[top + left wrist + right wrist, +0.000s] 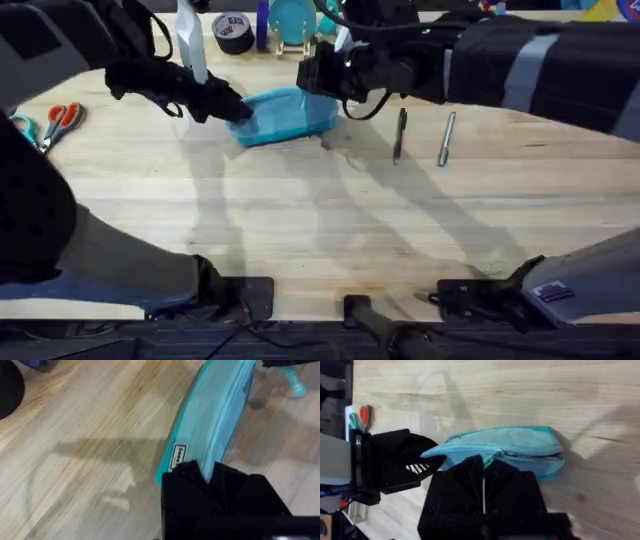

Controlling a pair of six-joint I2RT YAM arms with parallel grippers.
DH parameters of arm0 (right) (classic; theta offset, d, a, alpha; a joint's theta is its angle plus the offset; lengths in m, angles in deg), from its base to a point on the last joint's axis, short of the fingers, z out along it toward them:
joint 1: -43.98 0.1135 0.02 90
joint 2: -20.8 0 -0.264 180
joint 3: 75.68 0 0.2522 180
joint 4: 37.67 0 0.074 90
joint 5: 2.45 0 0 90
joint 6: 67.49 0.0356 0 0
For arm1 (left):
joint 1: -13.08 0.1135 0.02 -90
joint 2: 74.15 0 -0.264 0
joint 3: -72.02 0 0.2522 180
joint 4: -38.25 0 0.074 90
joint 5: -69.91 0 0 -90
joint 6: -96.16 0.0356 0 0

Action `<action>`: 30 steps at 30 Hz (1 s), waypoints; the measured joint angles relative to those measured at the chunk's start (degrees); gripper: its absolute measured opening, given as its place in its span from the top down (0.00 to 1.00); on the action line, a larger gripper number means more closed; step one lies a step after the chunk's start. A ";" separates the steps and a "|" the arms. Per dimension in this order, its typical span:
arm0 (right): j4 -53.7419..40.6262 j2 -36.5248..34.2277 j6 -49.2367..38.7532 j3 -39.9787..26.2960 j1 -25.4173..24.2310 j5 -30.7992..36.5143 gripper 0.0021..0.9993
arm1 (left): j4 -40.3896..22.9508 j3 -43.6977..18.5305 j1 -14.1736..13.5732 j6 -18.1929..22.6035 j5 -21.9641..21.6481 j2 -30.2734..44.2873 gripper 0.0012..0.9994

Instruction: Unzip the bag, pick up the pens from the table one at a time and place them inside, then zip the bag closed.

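My left gripper [232, 108] clamps the left end and my right gripper [318, 78] the zipper pull of the bag [290, 114]; 2 pens [400, 135] lie right of it. Uneven pulling could tear fabric free.

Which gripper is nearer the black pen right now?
Right. The right gripper is at the bag's zipper pull, closer to the black pen; the left gripper holds the bag's far end.
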 joint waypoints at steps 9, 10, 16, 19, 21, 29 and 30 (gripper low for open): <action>-0.09 0.00 0.00 -0.17 -0.01 0.02 0.97 | 0.00 0.00 0.00 0.00 0.00 0.00 0.96; -0.08 0.00 0.02 -0.17 -0.02 -0.01 0.97 | 0.00 0.00 0.00 0.02 0.00 0.00 0.96; -0.08 0.00 0.00 -0.17 0.17 0.02 0.97 | 0.00 0.00 0.00 0.00 0.00 0.00 0.96; -0.07 0.00 0.01 -0.19 0.84 0.10 0.97 | -0.02 0.00 0.00 0.00 -0.01 0.00 0.96; -0.09 0.00 0.00 -0.19 1.74 0.42 0.97 | -0.04 0.00 0.02 0.00 -0.04 0.00 0.96; 0.44 0.00 -0.62 -0.19 5.40 2.13 0.97 | -0.02 0.00 0.19 0.02 -0.37 0.00 0.96; 0.59 0.00 -0.70 -0.19 5.60 2.20 0.97 | -0.02 0.00 0.24 0.02 -0.39 0.00 0.96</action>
